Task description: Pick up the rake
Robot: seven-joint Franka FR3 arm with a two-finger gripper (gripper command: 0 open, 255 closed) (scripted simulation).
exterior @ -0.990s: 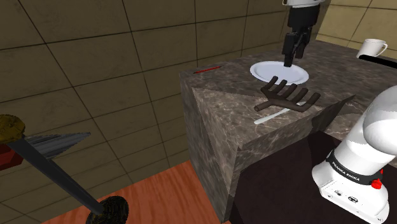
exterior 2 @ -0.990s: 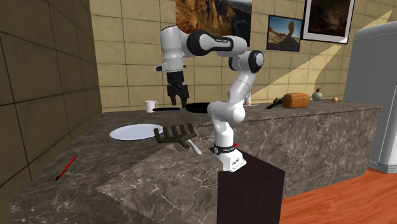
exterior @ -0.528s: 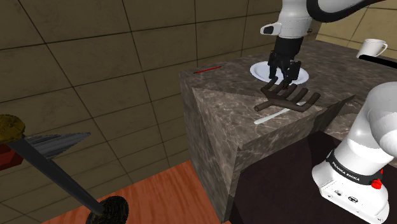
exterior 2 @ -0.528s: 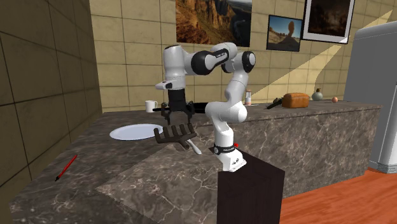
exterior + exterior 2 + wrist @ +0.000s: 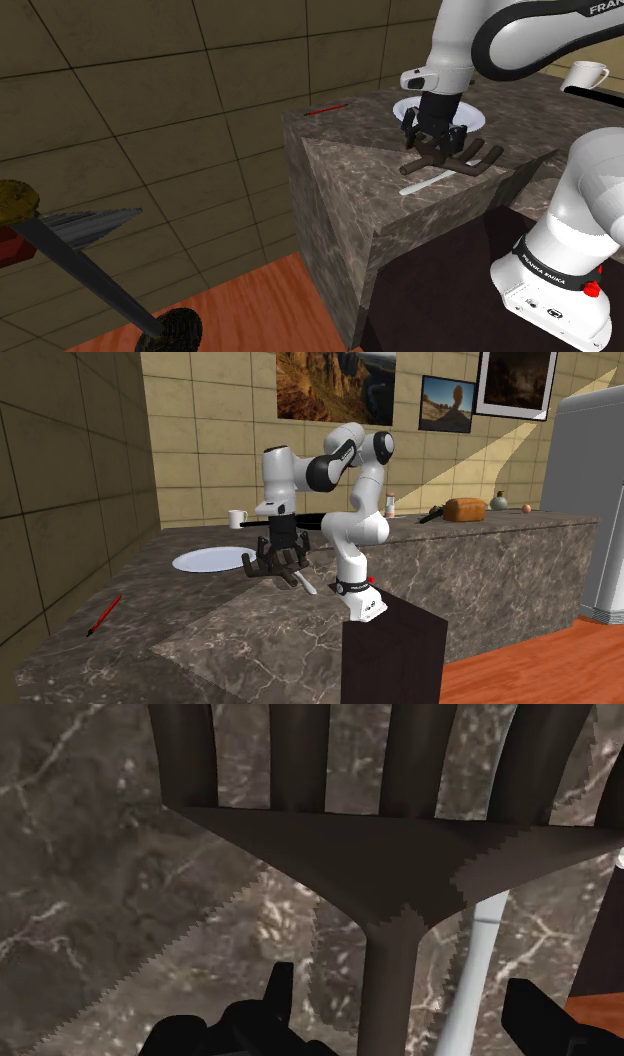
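Straddles dark rake (image 5: 370, 854) handle with gripper (image 5: 400, 986) spread apart, tine ends cut off. Marbled counter (image 5: 340, 180), tan tiled wall (image 5: 150, 90).

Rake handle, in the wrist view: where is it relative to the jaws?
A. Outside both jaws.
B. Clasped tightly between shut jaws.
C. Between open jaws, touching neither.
C: the handle of the rake runs between the jaws, which stand apart with a gap on each side of it.
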